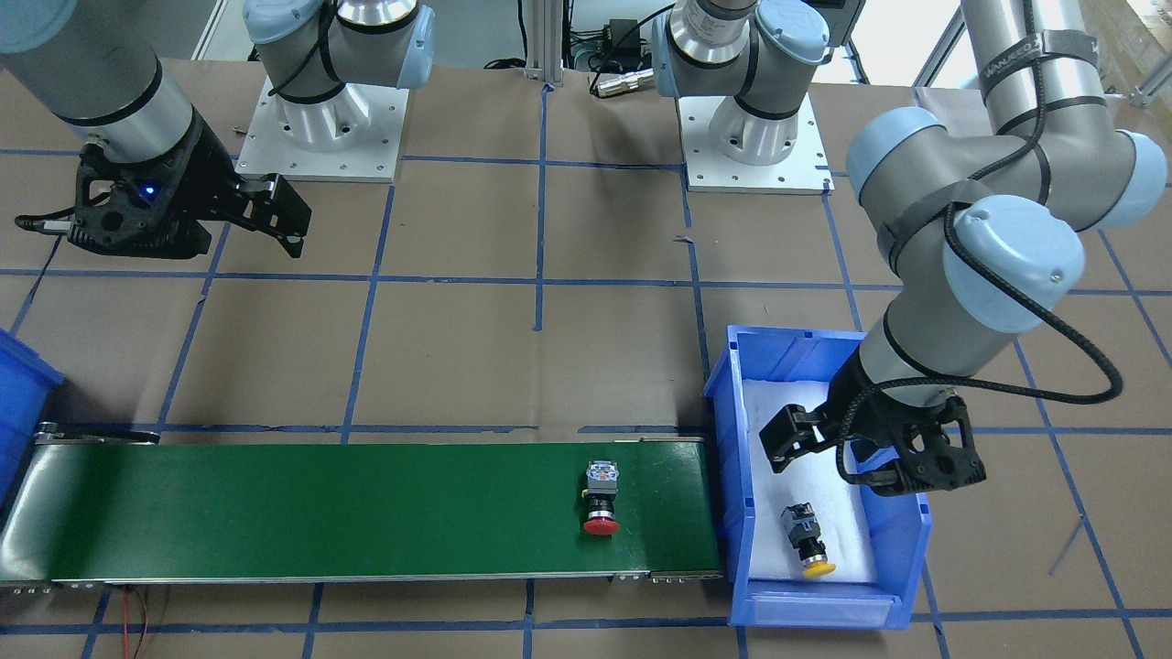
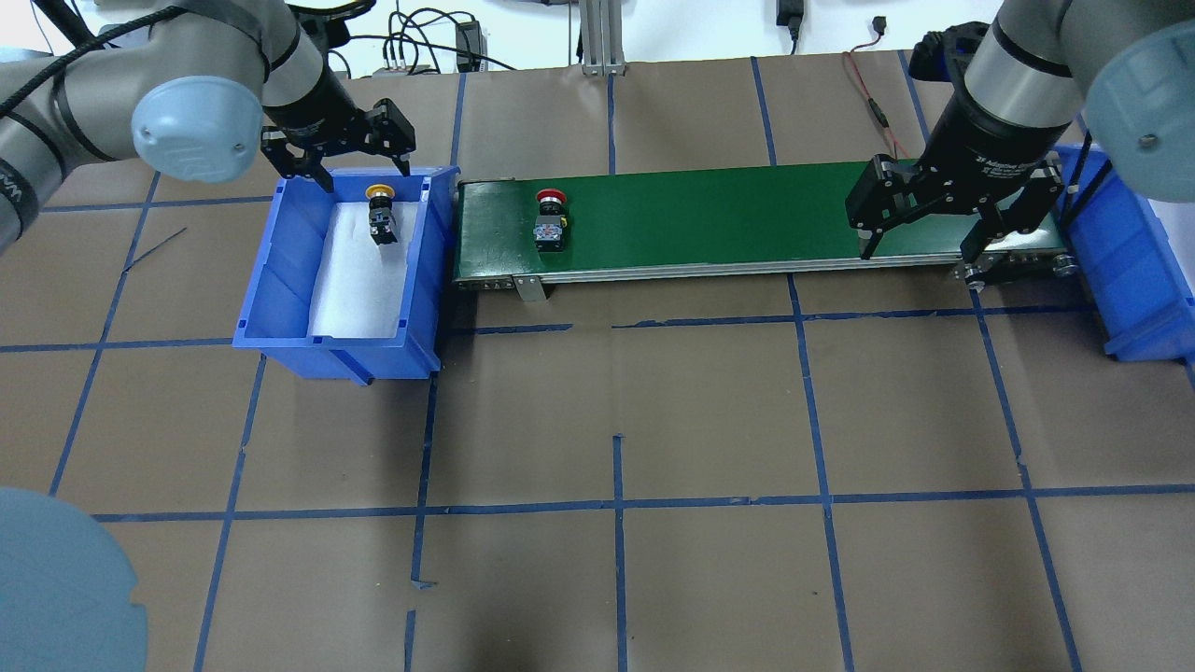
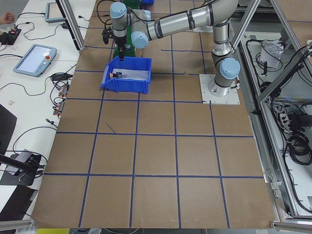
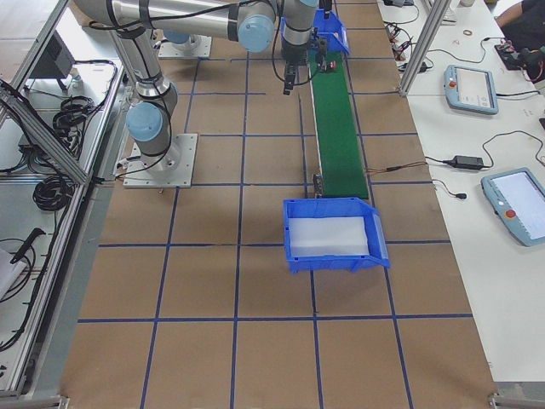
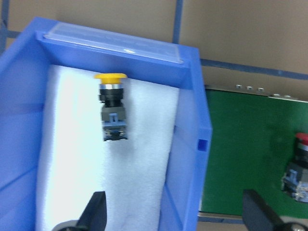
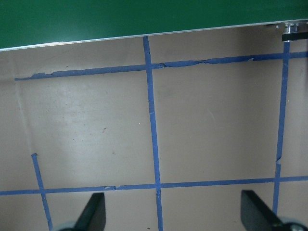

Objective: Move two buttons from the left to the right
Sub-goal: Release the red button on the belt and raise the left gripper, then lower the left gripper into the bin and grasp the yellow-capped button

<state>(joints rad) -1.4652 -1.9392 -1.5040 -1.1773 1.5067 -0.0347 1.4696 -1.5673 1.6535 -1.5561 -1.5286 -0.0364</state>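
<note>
Yellow button (image 5: 113, 115) is lying in the blue bin (image 5: 192, 159), upper left of the wrist frame, long axis running up-frame, ahead of the left gripper (image 5: 175, 214), fingers standing wide and empty; red button (image 5: 301, 168) is resting on the belt (image 5: 240, 159).

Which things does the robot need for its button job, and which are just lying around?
For the job: red button, yellow button, blue bin holding it, green belt, other blue bin.
Just lying about: tablets and a black power brick on the side table.
</note>
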